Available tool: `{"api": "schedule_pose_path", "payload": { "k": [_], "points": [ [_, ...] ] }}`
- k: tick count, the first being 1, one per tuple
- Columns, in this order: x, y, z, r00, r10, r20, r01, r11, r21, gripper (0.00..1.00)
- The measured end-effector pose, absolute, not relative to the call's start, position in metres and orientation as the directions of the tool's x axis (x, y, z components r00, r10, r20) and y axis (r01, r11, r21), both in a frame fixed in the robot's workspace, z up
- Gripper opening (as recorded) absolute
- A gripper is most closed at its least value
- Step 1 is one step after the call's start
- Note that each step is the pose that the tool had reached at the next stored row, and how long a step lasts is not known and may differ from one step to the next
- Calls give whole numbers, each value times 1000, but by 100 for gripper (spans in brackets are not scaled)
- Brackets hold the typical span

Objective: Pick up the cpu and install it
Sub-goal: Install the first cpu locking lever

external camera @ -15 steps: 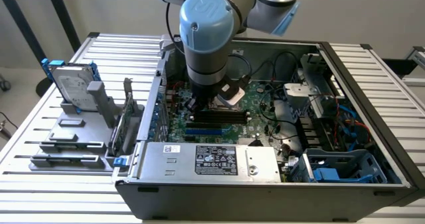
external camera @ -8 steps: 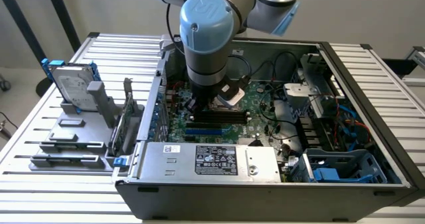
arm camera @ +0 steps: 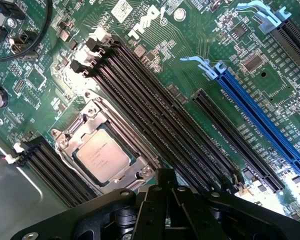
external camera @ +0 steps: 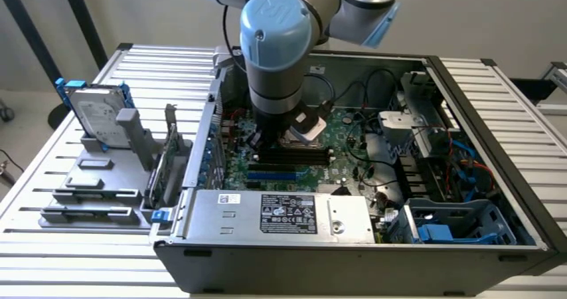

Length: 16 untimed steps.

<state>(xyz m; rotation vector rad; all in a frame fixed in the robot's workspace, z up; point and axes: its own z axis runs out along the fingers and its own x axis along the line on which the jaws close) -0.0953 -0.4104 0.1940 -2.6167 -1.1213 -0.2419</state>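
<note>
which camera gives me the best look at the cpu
The wrist view: the cpu sits face-up in its socket frame, top fully visible. In the exterior view, the arm stands over that spot, hiding it.

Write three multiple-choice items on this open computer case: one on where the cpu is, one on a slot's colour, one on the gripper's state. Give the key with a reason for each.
1. Where is the cpu?
A. seated in the socket frame on the motherboard
B. on the rack outside the case
C. on top of the power supply

2. What colour is the longest expansion slot?
A. red
B. blue
C. yellow

3. How is the gripper?
A. open wide
B. shut on the cpu
C. shut, holding nothing

Key: 1 A, the silver chip lies inside the metal frame; 2 B, the long slot is bright blue; 3 C, the fingers meet beside the socket and the cpu lies apart from them.
</note>
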Motion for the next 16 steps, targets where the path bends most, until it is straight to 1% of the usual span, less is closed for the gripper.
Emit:
{"api": "schedule_pose_path", "payload": {
  "k": [12,16],
  "points": [
    [-95,-408,193,680,685,261,732,-655,-190,11],
    [-95,-408,193,680,688,252,732,-657,-182,11]
  ]
}}
